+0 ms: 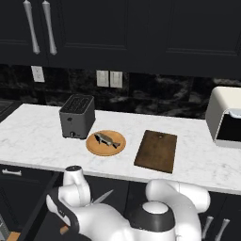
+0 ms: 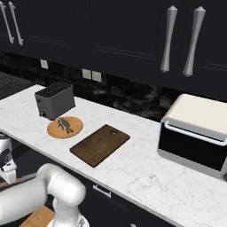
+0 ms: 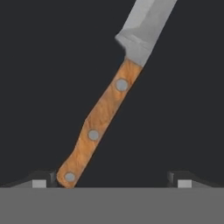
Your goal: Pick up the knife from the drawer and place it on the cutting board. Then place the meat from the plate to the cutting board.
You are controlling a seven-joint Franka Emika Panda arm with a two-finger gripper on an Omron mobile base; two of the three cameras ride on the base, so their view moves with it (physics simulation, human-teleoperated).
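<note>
The knife (image 3: 105, 109) is seen closest in the hand view, lying slantwise against a dark ground: the butt of its orange-brown handle sits just beside the left finger tip at the bottom, and the grey blade runs up and out past the top edge. The two finger tips of the gripper (image 3: 111, 181) are set well apart, and the handle lies between them, nearer the left one; whether that tip touches the handle cannot be told. In the left base view the blade tip (image 1: 104, 196) is seen poking out beside the white wrist, below the counter edge.

The marble counter (image 1: 37, 136) is spread across both base views, with dark upper cabinets (image 1: 117, 28) above it. A white oven-like appliance (image 2: 195, 133) is stood at the right end of the counter, well apart from the rest. The grey toaster (image 1: 76, 116) is stood toward the left. The cutting board (image 1: 156, 150) is laid flat right of centre, bare, its small hole at the far short edge. The plate (image 1: 106, 143) is set between the toaster and the board, near both but touching neither. The meat (image 1: 107, 140) is laid on the plate, about at its middle. A drawer front (image 1: 19, 176) with a short silver handle is seen under the counter at the left.
</note>
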